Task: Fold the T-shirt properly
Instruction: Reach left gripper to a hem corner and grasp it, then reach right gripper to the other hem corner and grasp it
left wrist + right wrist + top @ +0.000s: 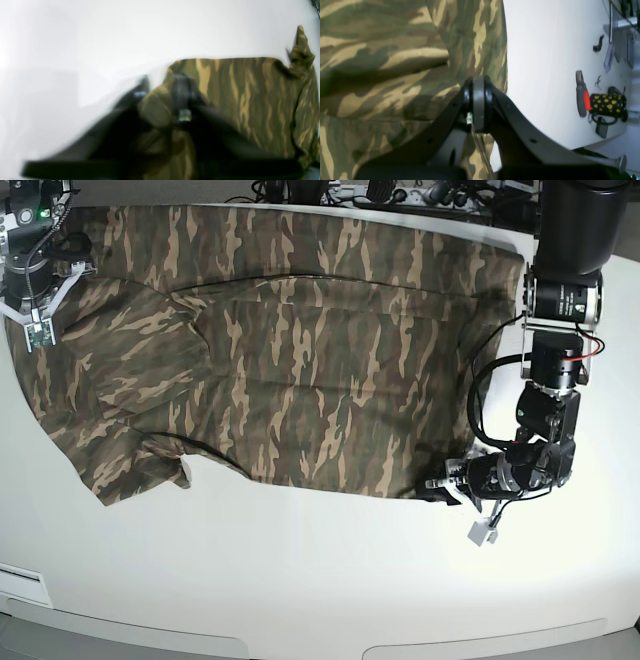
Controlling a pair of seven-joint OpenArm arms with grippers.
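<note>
On the desk: the T-shirt (290,350) lies spread across the white desk (320,580), camo side up, mostly flat with a few wrinkles.
Shirt edges: one sleeve sticks out at the near left in the base view, and the far edge runs along the back of the desk.
Left gripper (440,488): low at the shirt's near right corner. In the left wrist view its jaws are closing on a bunched bit of fabric, though that shot is pretty blurry.
Right gripper (478,100): over at the shirt's far left edge. Right wrist view shows the jaws pressed together right at the cloth edge; can't tell for sure if fabric is caught between them.
Other stuff: red-handled pliers (581,95) and a black mug with yellow dots (607,103) sit on the desk, well apart from the shirt.
</note>
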